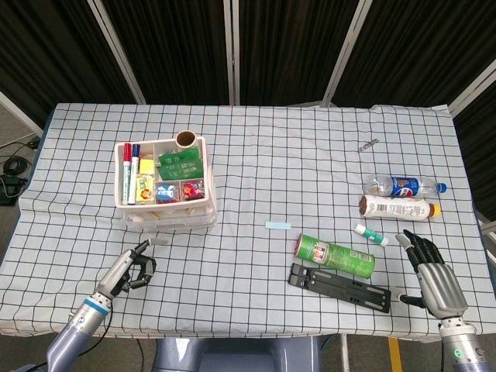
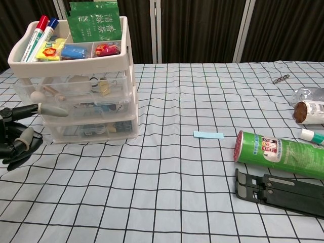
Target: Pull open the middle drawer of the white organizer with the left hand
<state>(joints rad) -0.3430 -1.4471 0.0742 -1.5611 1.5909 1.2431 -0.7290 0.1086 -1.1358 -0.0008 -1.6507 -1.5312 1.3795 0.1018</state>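
The white organizer [image 1: 208, 177] [image 2: 71, 68] stands at the table's left, its top tray full of markers and packets. Its middle drawer [image 2: 96, 109] sits a little forward. My left hand [image 1: 133, 267] [image 2: 14, 139] lies low in front of the organizer with most fingers curled in. One straight finger points out, and nothing is gripped. My right hand [image 1: 432, 277] rests at the table's near right edge with its fingers spread and empty.
A green can [image 1: 335, 256] [image 2: 281, 153] lies right of centre with a black stand [image 1: 339, 287] in front of it. Two bottles [image 1: 403, 186] and a small tube [image 1: 370, 234] lie at the right. A pale blue slip [image 1: 277, 225] lies mid-table.
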